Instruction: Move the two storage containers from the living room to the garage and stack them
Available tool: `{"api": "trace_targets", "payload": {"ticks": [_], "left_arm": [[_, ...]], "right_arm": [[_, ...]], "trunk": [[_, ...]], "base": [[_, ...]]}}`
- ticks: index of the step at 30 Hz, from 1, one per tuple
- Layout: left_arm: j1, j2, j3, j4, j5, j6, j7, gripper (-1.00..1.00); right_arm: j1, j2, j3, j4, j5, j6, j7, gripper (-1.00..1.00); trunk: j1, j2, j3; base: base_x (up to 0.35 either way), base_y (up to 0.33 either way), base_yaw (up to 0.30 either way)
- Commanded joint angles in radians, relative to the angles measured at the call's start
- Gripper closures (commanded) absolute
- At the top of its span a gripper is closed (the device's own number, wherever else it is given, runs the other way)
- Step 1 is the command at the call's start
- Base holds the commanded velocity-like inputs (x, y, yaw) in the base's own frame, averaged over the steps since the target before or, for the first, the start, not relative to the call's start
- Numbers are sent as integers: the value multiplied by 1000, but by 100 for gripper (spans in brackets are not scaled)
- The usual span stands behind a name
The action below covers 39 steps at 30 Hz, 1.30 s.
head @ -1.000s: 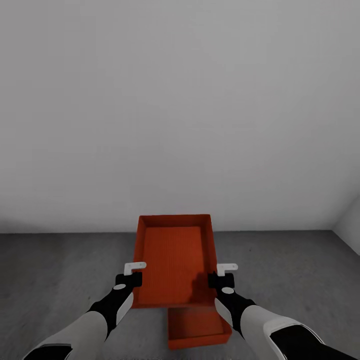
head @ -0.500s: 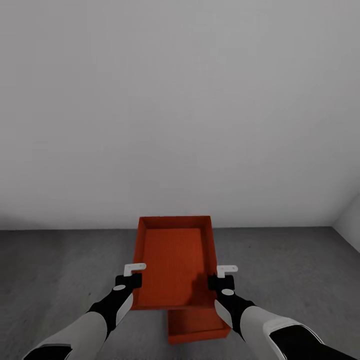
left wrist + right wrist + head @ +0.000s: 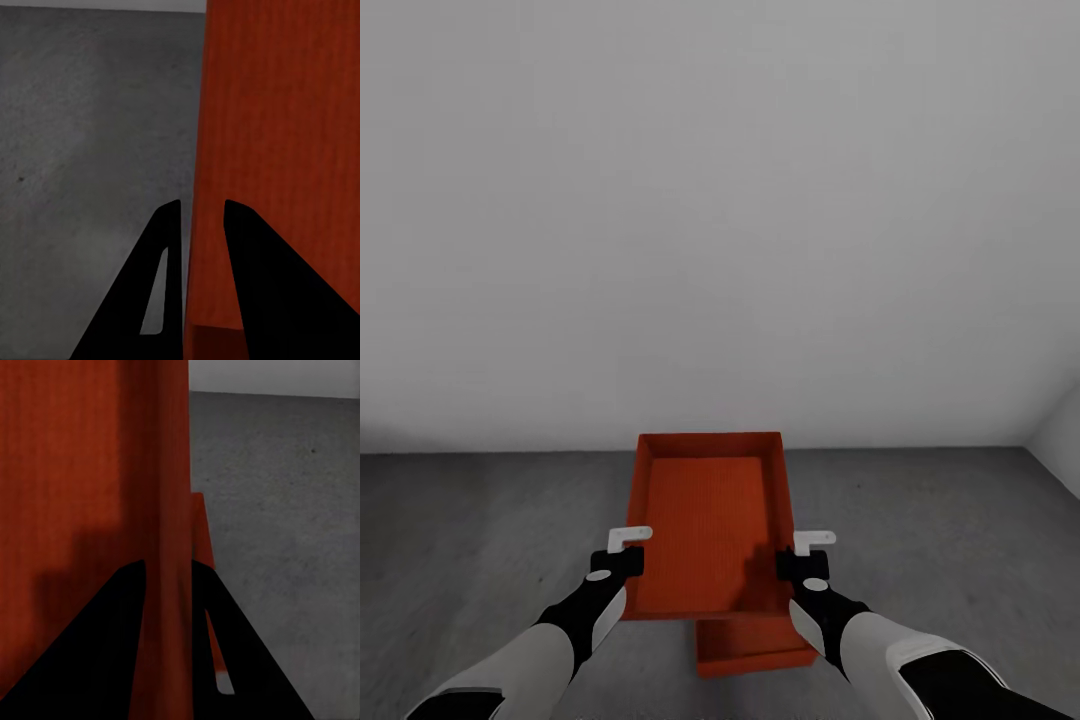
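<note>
Grey concrete floor (image 3: 480, 560), pale wall behind. Lower container (image 3: 755, 648) on floor, long axis apparently running away from robot. Upper container (image 3: 708, 525) held above it, same axis, overhanging far side, offset toward wall. Left tool (image 3: 628, 548) clamps left rim; right tool (image 3: 803, 552) clamps right rim. Judgement: draw back, then lower.

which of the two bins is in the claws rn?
The upper, farther-reaching storage container: left claw and right claw pinch its side walls. The other container sits below on the floor.

orange-red ribbed containers (image 3: 708, 520), grey floor (image 3: 480, 540)
</note>
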Motion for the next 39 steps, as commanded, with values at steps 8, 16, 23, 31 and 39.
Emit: {"api": "trace_targets", "payload": {"ticks": [8,16,23,31,39], "left_arm": [[-2,29,31,-3,-12,-3,7,100],[-2,30,32,-3,-12,-3,7,100],[-2,33,31,-3,-12,-3,7,100],[-2,32,31,-3,-12,-5,7,100],[-2,32,29,-3,-13,-8,7,100]], "right_arm": [[-1,-12,-51,3,-18,-5,0,100],[-1,-12,-51,3,-18,-5,0,100],[-1,-12,-51,3,-17,-5,0,100],[-1,-12,-51,3,-18,-5,0,100],[-1,-12,-51,3,-18,-5,0,100]], "trunk": [[0,-2,-14],[0,-2,-27],[0,-2,-38],[0,-2,-51],[0,-2,-64]], "base": [[0,0,0],[0,0,0],[0,0,0],[0,0,0],[0,0,0]]}}
